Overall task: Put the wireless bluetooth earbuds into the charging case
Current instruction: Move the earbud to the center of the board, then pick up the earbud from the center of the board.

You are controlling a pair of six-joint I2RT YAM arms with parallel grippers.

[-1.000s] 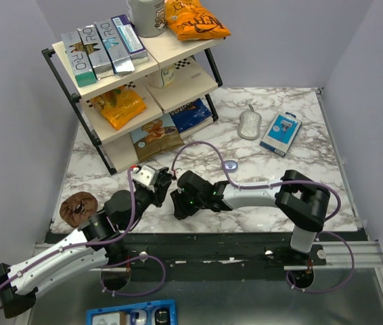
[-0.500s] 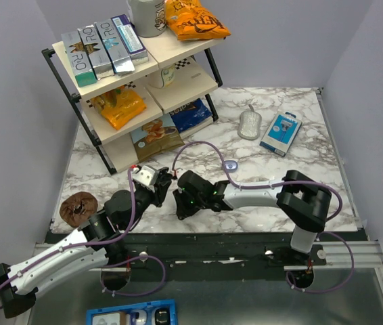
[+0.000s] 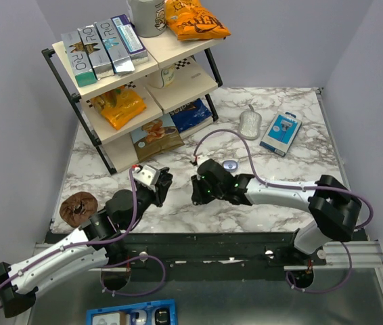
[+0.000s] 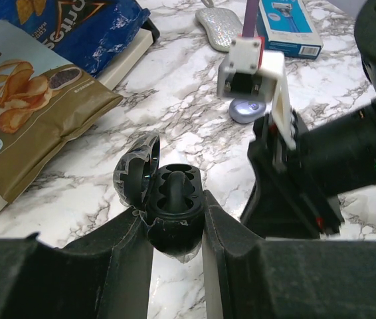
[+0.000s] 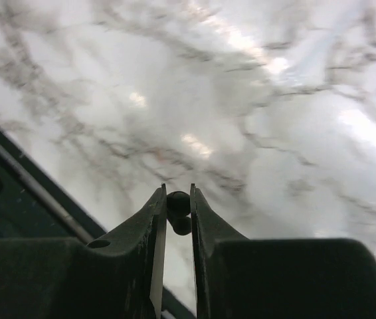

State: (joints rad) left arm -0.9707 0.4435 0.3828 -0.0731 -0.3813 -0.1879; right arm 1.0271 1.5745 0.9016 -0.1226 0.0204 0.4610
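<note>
Item: one black earbud (image 5: 179,203), pinched between your right fingers (image 5: 149,229), above the table (image 5: 274,100).
Item: charging case (image 4: 173,203), lid open, clamped in your left fingers (image 4: 127,242).
Bearing: the case sits near, to the left of the bud-carrying fingers, not touching.

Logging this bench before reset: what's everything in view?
rack: one, black-and-cream, far left
boxes: four, teal and grey, top shelf
mug: one, white, top shelf
snack bags: four, orange, brown, blue, on rack
glittery oval: one, silver, far table
boxed pack: one, blue, beside it
disc: one, lilac, mid-table
round item: one, brown, near left
tray: one, blue, bottom edge
charging case: one, black, open, held
earbud: one seen, black, pinched
left gripper: black, shut on charging case
right gripper: black, shut on earbud
</note>
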